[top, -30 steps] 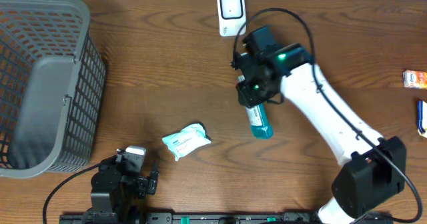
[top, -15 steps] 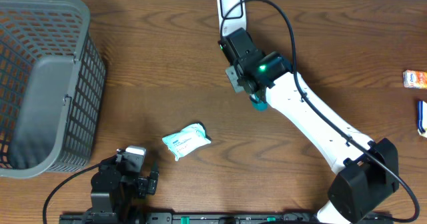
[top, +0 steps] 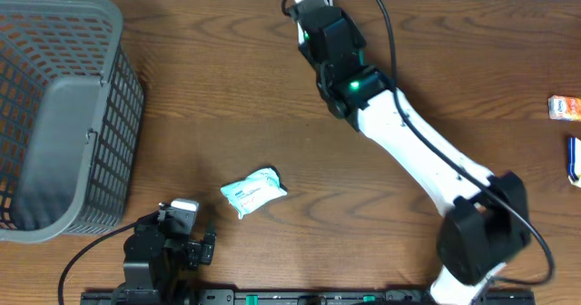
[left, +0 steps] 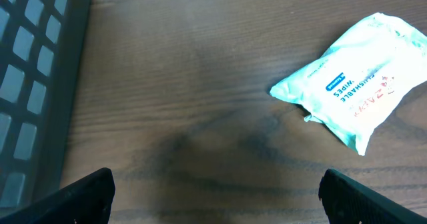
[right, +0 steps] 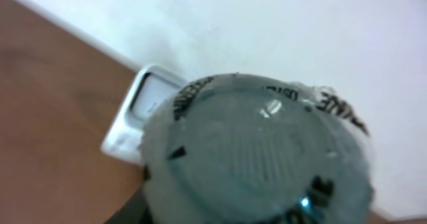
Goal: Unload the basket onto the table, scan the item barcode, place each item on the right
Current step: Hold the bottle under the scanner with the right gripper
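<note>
Here, right gripper point(top: 320, 19) pinches 1 teal bottle point(right: 260, 151) before 1 white scanner point(right: 141, 111); left gripper point(left: 230, 207), jaws spread, hovers near 1 wipes pack point(left: 357, 94) and 1 basket point(top: 125, 96).

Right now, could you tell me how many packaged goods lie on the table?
3: wipes pack front centre; orange packet and a blue-white item at the right edge. Others may lie beyond the frame.
</note>
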